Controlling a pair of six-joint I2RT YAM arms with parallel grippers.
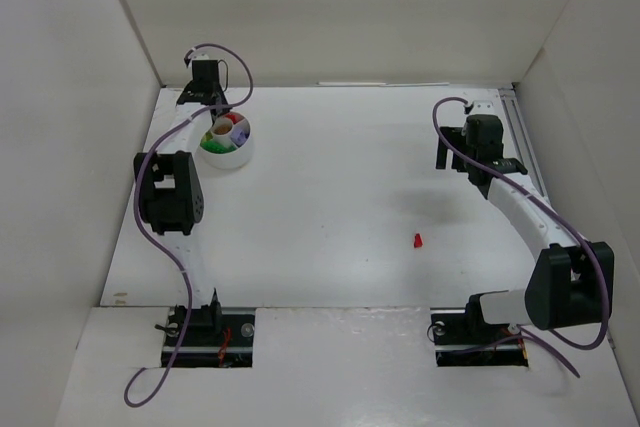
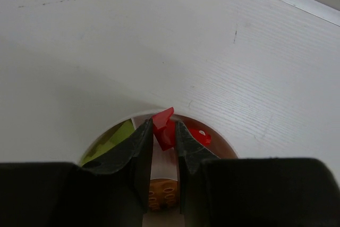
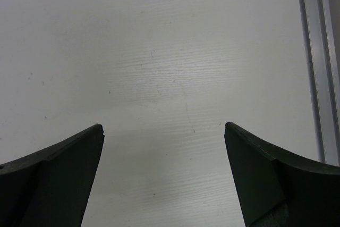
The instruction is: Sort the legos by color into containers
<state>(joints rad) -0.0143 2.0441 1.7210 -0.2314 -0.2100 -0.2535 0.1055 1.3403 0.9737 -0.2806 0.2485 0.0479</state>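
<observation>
The round white dish (image 1: 228, 151) sits at the far left of the table, with green, lime, red, purple and orange-brown legos in its compartments. My left gripper (image 2: 163, 127) hangs just over the dish and is shut on a red lego (image 2: 164, 128), pinched between its fingertips. Below it the left wrist view shows another red lego (image 2: 201, 136), a lime one (image 2: 118, 137) and an orange-brown one (image 2: 162, 191) in separate compartments. One red lego (image 1: 417, 240) lies loose on the table right of centre. My right gripper (image 3: 163, 131) is open over bare table at the far right (image 1: 447, 152).
White walls enclose the table on the left, back and right. A metal rail (image 1: 521, 137) runs along the right edge beside the right arm. The left arm's elbow (image 1: 170, 192) stands near the dish.
</observation>
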